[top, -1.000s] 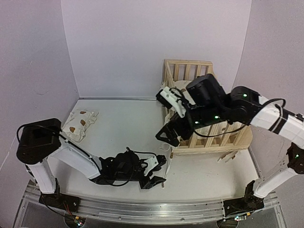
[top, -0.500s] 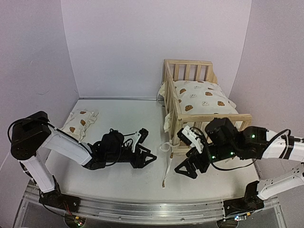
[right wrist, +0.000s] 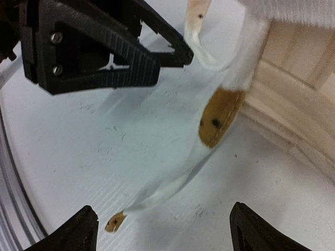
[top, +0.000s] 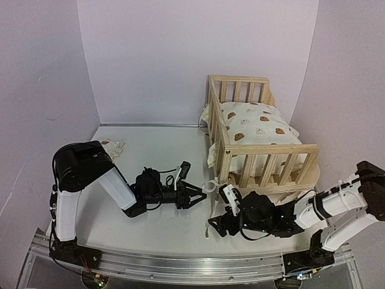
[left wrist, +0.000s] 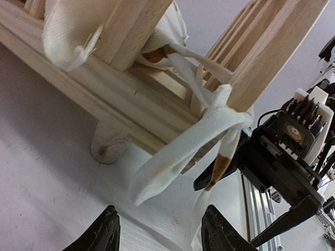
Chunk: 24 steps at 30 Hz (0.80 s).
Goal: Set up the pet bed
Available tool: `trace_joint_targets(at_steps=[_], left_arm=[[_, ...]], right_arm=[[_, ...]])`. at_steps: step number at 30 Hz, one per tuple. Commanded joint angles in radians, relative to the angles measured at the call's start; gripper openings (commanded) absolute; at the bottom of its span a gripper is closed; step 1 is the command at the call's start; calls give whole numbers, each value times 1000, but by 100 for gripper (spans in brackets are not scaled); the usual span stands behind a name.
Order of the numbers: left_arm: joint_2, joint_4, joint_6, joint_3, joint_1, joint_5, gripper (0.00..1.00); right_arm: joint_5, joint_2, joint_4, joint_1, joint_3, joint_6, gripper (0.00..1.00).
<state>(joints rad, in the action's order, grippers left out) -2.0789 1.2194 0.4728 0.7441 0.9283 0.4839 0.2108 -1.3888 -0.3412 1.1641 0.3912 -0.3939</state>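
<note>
1. Pet bed point(top: 271, 149) stands at the right rear of the surface point(top: 150, 156), cushion point(top: 252, 123) inside, one tie point(right wrist: 220, 120) trailing down.
2. Left pincer point(left wrist: 157, 232) released, empty, low beside the bed's near corner.
3. Right pincer point(right wrist: 165, 230) released, empty, over the tie.

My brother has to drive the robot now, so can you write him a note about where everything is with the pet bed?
Left gripper: open, empty, low by the front-left corner of the frame.
Right gripper: open, empty, low over the table at the loose tie.
Cushion: lying in the frame.
Pillow: on the table, far left, behind the left arm.
Done: cushion in.
Left: fasten the tie hanging at that corner, probably; put the pillow in.
</note>
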Motion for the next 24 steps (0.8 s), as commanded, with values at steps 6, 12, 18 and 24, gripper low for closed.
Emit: trace_joint_targets(at_steps=[6, 12, 18, 24], left_arm=[[-108, 181, 62, 167, 0, 58, 47], [-106, 165, 11, 153, -5, -16, 15], [53, 50, -130, 11, -1, -247, 0], [294, -249, -385, -80, 110, -691, 0]], right_arm=[[229, -180, -440, 15, 11, -26, 88], [330, -280, -454, 46, 54, -48, 75], [360, -341, -468, 64, 73, -32, 47], [408, -165, -171, 68, 46, -56, 0]])
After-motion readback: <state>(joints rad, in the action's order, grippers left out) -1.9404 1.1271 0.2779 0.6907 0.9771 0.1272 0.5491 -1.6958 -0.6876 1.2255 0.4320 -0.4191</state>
